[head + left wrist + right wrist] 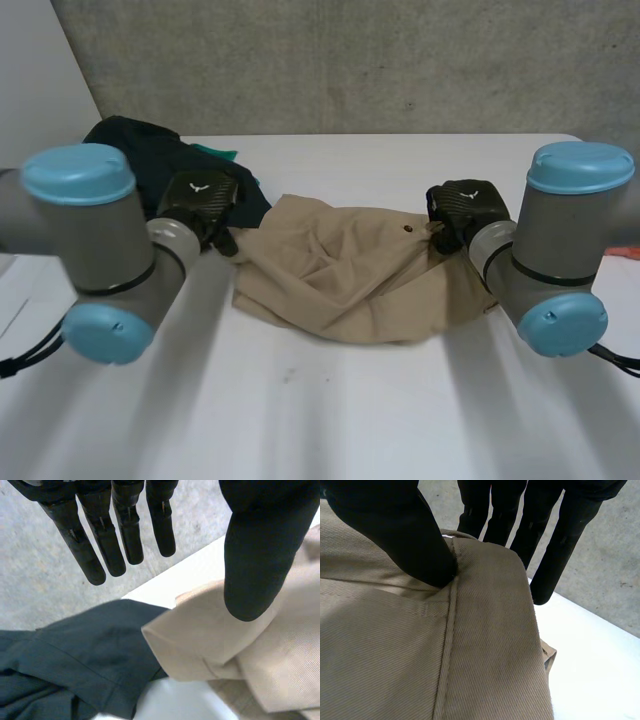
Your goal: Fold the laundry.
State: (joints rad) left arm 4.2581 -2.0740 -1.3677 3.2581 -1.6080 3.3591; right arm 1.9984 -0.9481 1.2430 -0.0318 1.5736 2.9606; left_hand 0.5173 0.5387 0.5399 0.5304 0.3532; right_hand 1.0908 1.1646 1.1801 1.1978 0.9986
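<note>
A crumpled tan garment lies across the middle of the white table. My left hand hovers at its left end. In the left wrist view this hand is open: straight fingers, thumb held apart, nothing between them, and the tan cloth's folded corner below the thumb. My right hand is at the garment's right end. In the right wrist view the right hand presses its thumb onto a seamed edge of the tan cloth, with the fingers behind that edge, pinching it.
A dark green garment lies bunched at the back left of the table, just behind my left hand, its hem touching the tan cloth's corner. A grey wall runs behind the table.
</note>
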